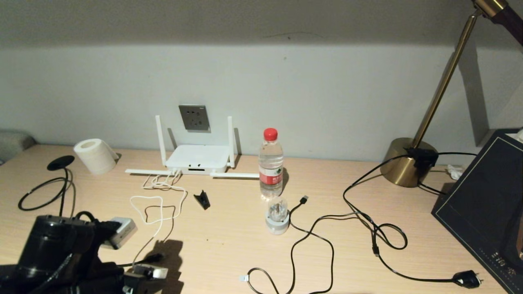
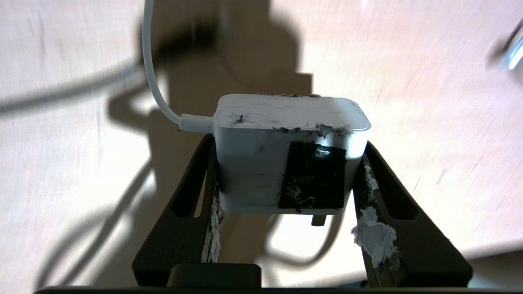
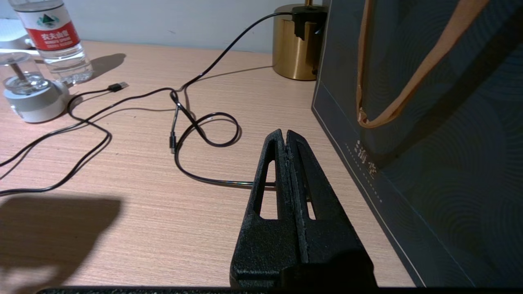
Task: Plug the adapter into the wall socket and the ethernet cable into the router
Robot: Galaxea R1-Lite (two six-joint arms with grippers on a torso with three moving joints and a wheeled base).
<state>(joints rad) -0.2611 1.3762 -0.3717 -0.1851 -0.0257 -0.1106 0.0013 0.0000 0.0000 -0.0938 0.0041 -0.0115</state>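
Note:
My left gripper point(image 1: 109, 233) is at the near left of the desk, shut on the adapter point(image 1: 122, 231), a white cube. In the left wrist view both fingers point(image 2: 196, 183) press the adapter's point(image 2: 253, 163) sides, a metal prong shows beneath it, and its white cord point(image 2: 149, 61) trails off. That cord point(image 1: 157, 204) loops back to the router point(image 1: 198, 159), which lies against the wall under the grey wall socket point(image 1: 194, 117). A black disc point(image 1: 60, 162) lies at the far left, and a clear plug tip point(image 1: 244, 278) lies near the front edge. My right gripper point(image 3: 284, 132) is shut and empty, low over the desk beside a dark bag point(image 3: 429, 122).
A water bottle point(image 1: 270, 167), a round white-and-clear gadget point(image 1: 277, 216) and a small black clip point(image 1: 202, 200) stand mid-desk. Black cables point(image 1: 367, 228) sprawl to the right, ending in a mains plug point(image 1: 468, 279). A paper roll point(image 1: 94, 156), a brass lamp base point(image 1: 406, 167) and the dark bag point(image 1: 486, 212) flank the desk.

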